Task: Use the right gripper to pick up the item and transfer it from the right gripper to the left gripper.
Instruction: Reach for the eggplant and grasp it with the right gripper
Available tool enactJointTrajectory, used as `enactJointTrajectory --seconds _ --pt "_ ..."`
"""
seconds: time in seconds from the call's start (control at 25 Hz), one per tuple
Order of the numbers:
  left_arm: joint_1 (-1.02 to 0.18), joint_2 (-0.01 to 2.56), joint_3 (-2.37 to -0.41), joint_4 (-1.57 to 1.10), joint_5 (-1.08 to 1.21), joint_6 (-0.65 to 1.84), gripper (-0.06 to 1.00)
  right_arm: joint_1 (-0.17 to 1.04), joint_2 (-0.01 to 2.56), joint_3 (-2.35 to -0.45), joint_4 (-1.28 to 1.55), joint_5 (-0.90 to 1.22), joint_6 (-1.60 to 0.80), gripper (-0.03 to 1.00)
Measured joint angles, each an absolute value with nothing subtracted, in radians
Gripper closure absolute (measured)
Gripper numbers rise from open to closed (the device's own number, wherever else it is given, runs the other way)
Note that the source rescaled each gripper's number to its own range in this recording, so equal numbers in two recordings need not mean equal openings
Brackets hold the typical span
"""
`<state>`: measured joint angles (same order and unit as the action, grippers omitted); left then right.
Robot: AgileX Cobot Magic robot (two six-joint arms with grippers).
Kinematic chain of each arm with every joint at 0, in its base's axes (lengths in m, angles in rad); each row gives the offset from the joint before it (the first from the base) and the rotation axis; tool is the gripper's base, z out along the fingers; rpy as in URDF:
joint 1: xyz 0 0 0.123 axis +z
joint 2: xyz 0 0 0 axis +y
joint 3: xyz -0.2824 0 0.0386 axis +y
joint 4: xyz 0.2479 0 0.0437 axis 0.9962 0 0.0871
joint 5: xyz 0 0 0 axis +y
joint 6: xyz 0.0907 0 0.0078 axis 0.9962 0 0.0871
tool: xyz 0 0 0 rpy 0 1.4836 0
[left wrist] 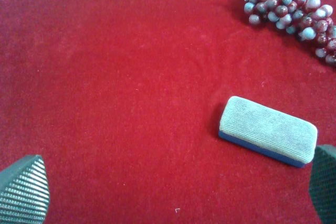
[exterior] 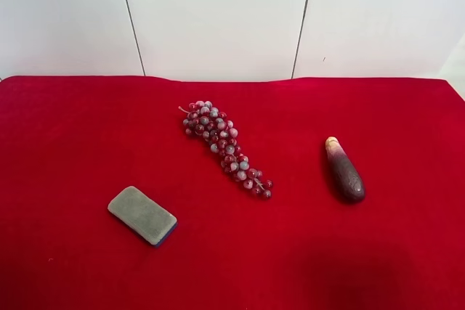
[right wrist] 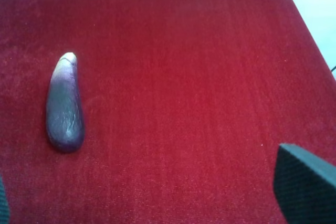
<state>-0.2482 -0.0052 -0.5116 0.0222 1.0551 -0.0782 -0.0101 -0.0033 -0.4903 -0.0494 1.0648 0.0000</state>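
While both the right fingers [right wrist: 304, 187] and the left fingers [left wrist: 23, 192] stand wide open and empty, the item [exterior: 344, 170] lies flat on the red bench [exterior: 73, 266] toward its right edge. It looks glossy, hard and light, probably slippery; gripping across the thick middle seems safest.

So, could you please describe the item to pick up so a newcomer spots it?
On the red cloth, look at the exterior high view's right, apart from the grape bunch and grey sponge. The eggplant-like piece alone is glossy dark purple, with a pale tip.
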Motion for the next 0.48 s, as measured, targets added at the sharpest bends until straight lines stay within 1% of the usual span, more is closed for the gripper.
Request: enactJointTrajectory --seconds 0.48 --pt "-0.248 -0.005 -0.512 0.022 1.055 -0.078 -0.06 -0.010 -0.003 -0.490 -0.049 1.065 0.000 -0.03"
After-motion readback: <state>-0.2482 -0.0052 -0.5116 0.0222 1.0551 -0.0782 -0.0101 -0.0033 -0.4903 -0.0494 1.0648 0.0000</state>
